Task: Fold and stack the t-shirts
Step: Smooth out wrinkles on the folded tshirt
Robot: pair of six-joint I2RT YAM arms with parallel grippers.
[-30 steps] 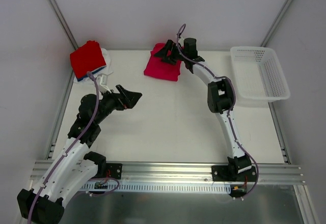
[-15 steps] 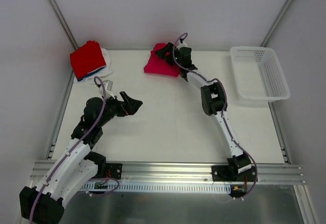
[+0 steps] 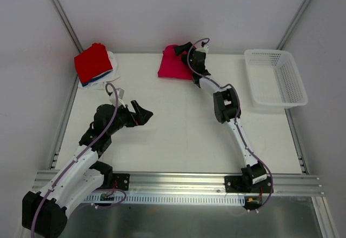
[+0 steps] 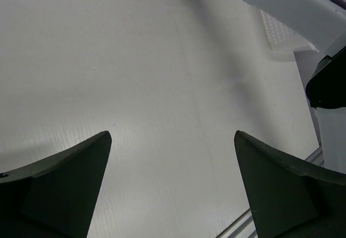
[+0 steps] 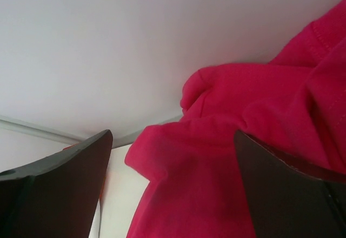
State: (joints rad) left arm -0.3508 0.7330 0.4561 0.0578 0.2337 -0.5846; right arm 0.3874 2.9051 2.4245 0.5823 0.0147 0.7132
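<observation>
A crimson-pink t-shirt lies bunched at the table's back middle. My right gripper is at its far right corner, low over the cloth. In the right wrist view that gripper is open, and a rumpled fold of the pink t-shirt fills the gap between the two fingers. At the back left sits a stack of folded t-shirts: bright red on top, a blue edge under it, and white below. My left gripper hangs open over bare table, holding nothing.
A white mesh basket stands at the back right. The back wall rises right behind the pink t-shirt. An aluminium rail runs along the near edge by the arm bases.
My right gripper has slid right and back along the pink t-shirt's far edge, and the cloth shifted a little with it. My left gripper drew back slightly toward the near side.
</observation>
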